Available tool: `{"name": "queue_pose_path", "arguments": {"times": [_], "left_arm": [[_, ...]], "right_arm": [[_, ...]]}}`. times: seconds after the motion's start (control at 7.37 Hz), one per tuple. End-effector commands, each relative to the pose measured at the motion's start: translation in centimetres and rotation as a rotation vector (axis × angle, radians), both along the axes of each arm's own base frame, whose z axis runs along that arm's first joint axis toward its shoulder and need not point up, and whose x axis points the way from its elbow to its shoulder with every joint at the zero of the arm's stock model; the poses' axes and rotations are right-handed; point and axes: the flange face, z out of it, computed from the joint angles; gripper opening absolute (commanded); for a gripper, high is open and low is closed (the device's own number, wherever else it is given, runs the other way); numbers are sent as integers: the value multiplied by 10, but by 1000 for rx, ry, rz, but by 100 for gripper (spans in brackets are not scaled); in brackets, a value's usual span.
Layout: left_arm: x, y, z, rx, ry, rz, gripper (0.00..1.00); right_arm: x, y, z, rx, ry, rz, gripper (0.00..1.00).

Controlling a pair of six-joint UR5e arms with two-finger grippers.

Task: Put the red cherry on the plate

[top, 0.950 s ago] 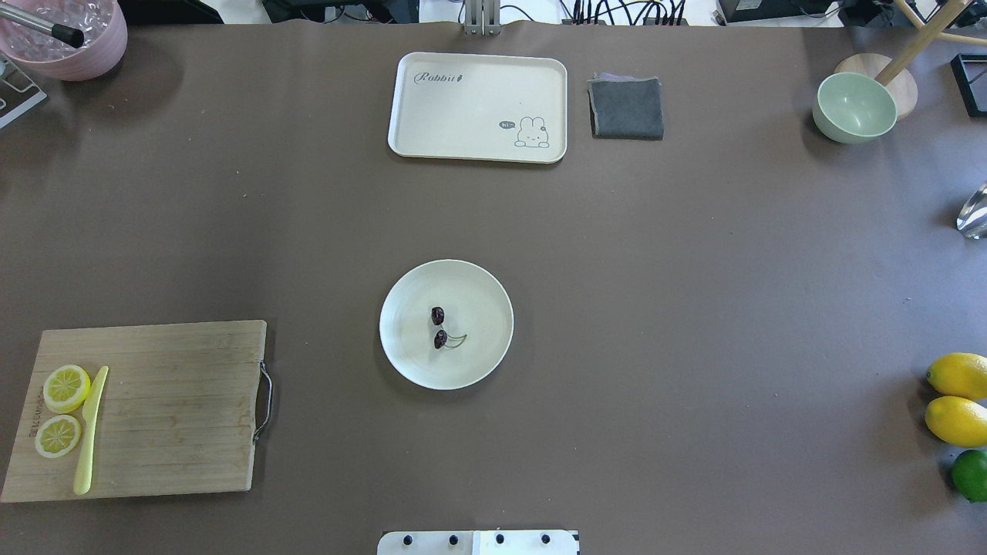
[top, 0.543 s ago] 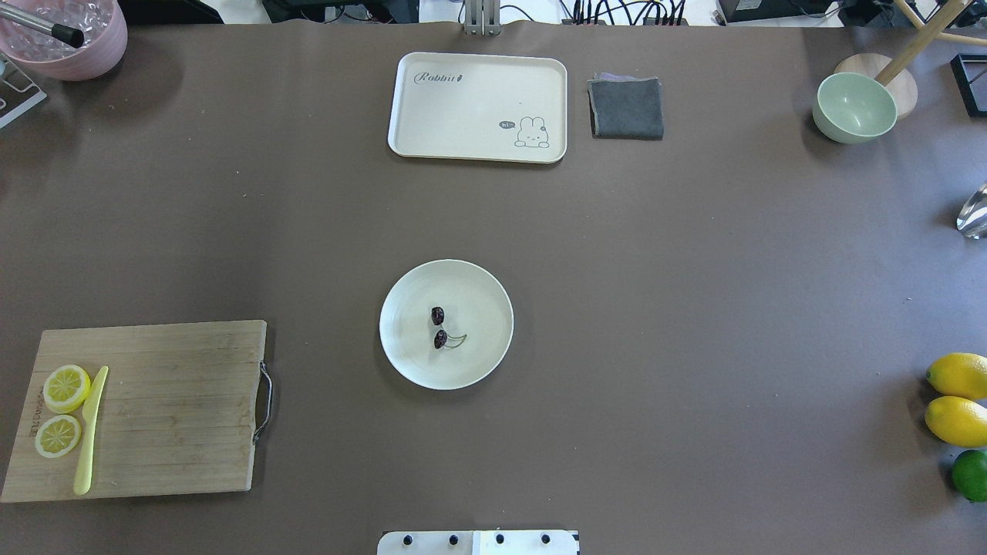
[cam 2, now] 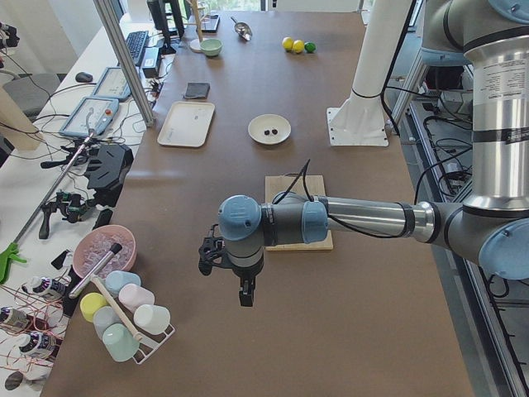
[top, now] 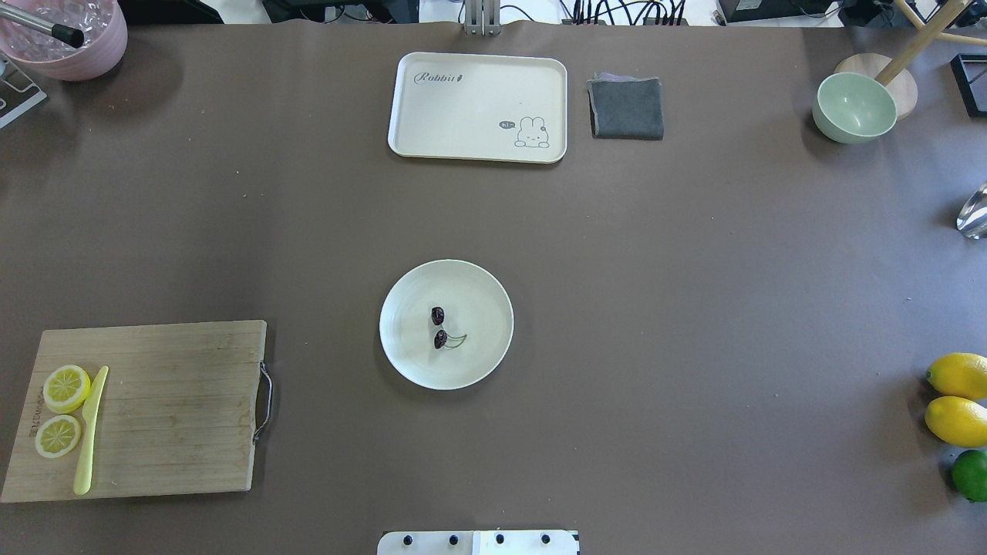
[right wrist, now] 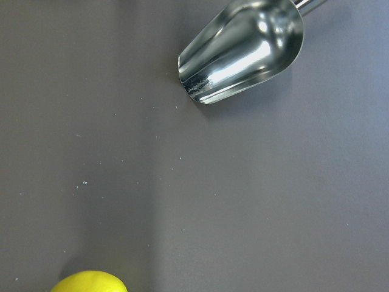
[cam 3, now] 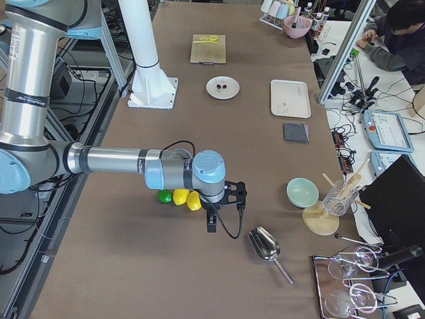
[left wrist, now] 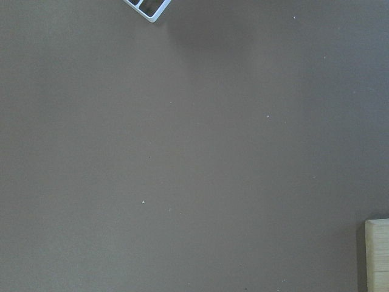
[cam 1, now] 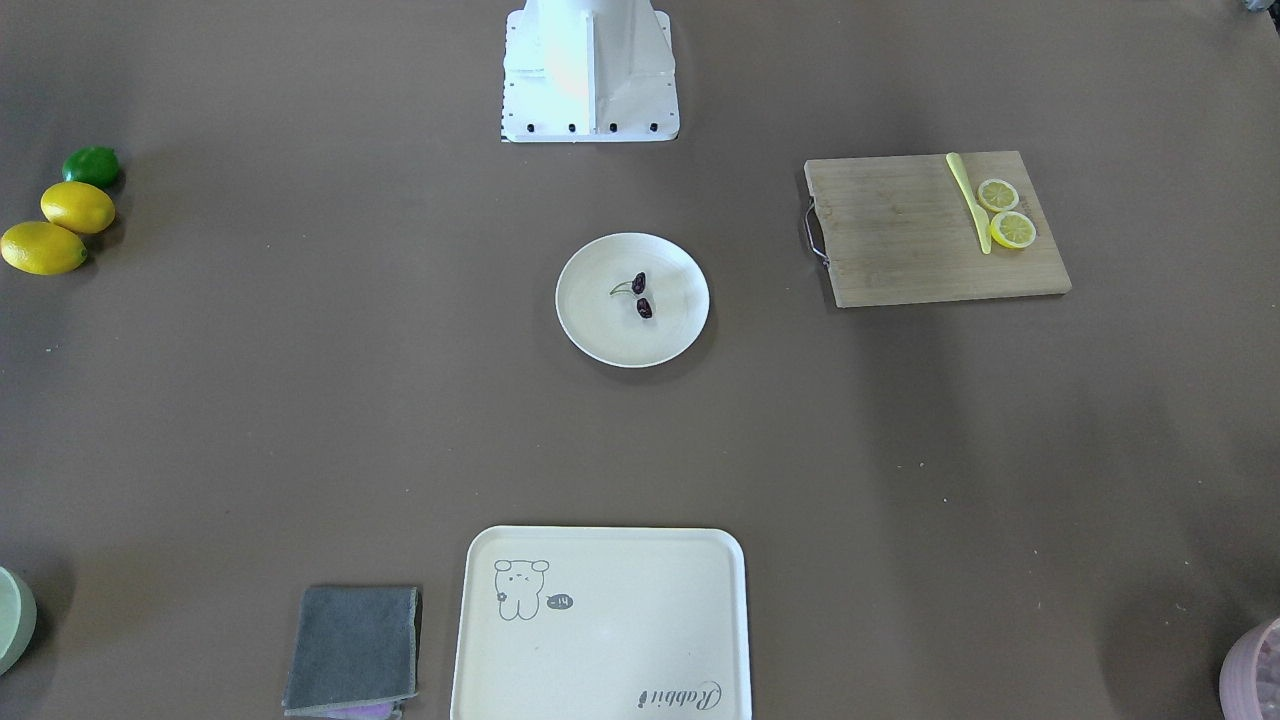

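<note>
The pair of tiny dark maroon cherries on a thin green stem (top: pixel 440 338) lies on the round cream-white plate (top: pixel 480 307). It is judged light, small and prone to rolling, so a pinch across one fruit is advised. For the left gripper (cam 2: pixel 245 291) and the right gripper (cam 3: pixel 211 223), whether the jaws stand apart or together cannot be told.

Two lemons (top: pixel 958 375), one lime (top: pixel 971 475), two lemon slices (top: pixel 66 388), two cherries (top: pixel 438 314) (seemingly joined)
</note>
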Motion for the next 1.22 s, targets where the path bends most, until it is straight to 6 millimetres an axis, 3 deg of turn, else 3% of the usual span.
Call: {"name": "queue_pose_path", "arguments": {"times": [0.0,0.68,1.09], "left_arm": [[0,-1,0,0,0,0,98],[0,-1,-1,2,0,0,98],[-1,-1,-1,4,0,-2,98]], "right_arm": [[-9,-4,-2,6,10,-24,100],[-25,-8,-8,12,14,-74,100],[-8,2,-14,12,18,-146,100]]}}
